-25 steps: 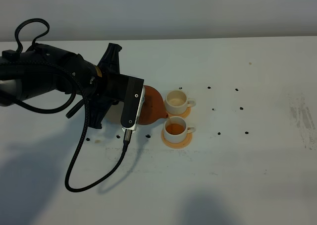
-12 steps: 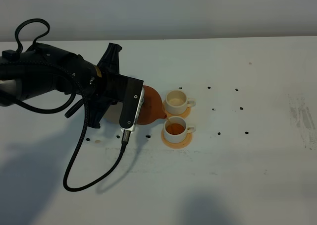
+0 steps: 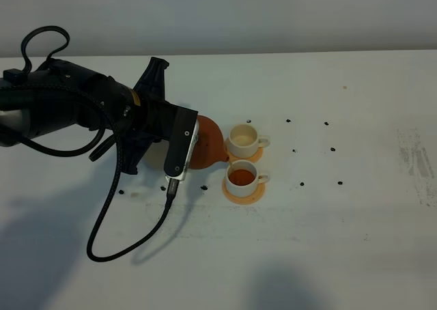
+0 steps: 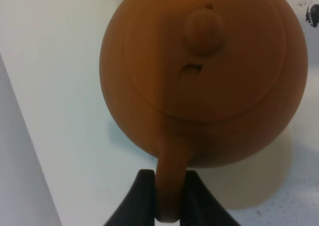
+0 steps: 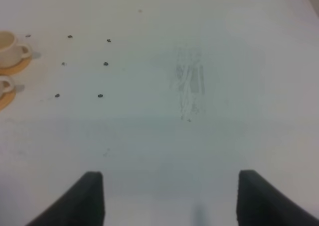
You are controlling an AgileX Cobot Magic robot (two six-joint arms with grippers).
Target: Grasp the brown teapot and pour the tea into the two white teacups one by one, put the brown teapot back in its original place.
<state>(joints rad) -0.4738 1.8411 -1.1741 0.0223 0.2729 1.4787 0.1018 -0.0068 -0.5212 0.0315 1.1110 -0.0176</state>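
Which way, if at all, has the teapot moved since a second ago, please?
Yes, slightly: the teapot, held in the left hand, has eased back leftward, its spout drawing off the rim of the nearer cup in the overhead view.

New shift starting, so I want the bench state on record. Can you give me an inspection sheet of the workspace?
Surface: white table, scuff marks at the right.
Job's things: brown teapot tilted; near cup holds tea; far cup looks pale inside.
Clutter: orange coasters under the cups; small black specks.
Hands: left hand shut on the teapot handle; right hand open, empty.
Cables: black cable looping onto the table.
Surroundings: plain pale wall.
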